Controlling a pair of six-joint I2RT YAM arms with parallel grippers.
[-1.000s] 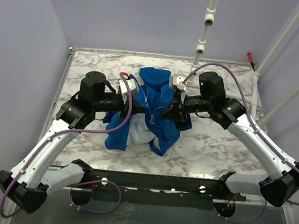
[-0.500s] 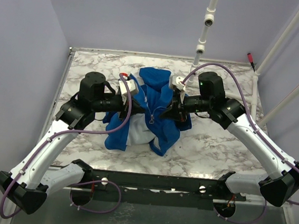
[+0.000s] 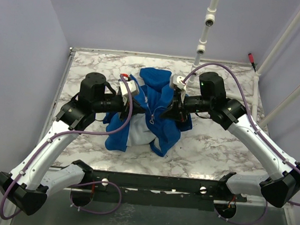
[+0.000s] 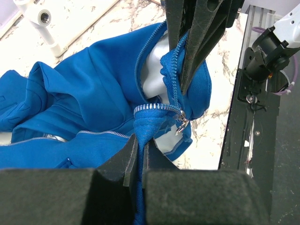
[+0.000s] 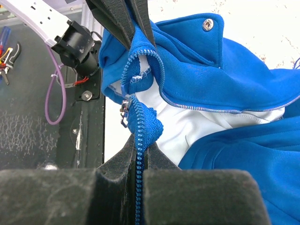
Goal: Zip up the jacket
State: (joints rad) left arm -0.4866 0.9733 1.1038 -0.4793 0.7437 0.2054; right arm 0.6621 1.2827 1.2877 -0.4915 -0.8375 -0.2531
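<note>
The royal-blue jacket (image 3: 153, 110) lies bunched at the middle of the marble table (image 3: 216, 145), its pale lining (image 3: 137, 138) showing near the bottom. My left gripper (image 3: 138, 105) is shut on a fold of blue jacket fabric (image 4: 140, 136) beside the zipper. My right gripper (image 3: 167, 113) is shut on the blue zipper tape (image 5: 138, 154) on the other side. The silver zipper slider (image 4: 180, 125) hangs between both grippers; it also shows in the right wrist view (image 5: 124, 110). The zipper teeth (image 4: 174, 70) above the slider stand apart, with white lining behind.
White pipe posts (image 3: 206, 22) rise at the table's back edge. A black rail (image 3: 159, 185) runs along the near edge between the arm bases. Purple cables (image 3: 123, 115) loop over both arms. Blue walls close the left and back sides.
</note>
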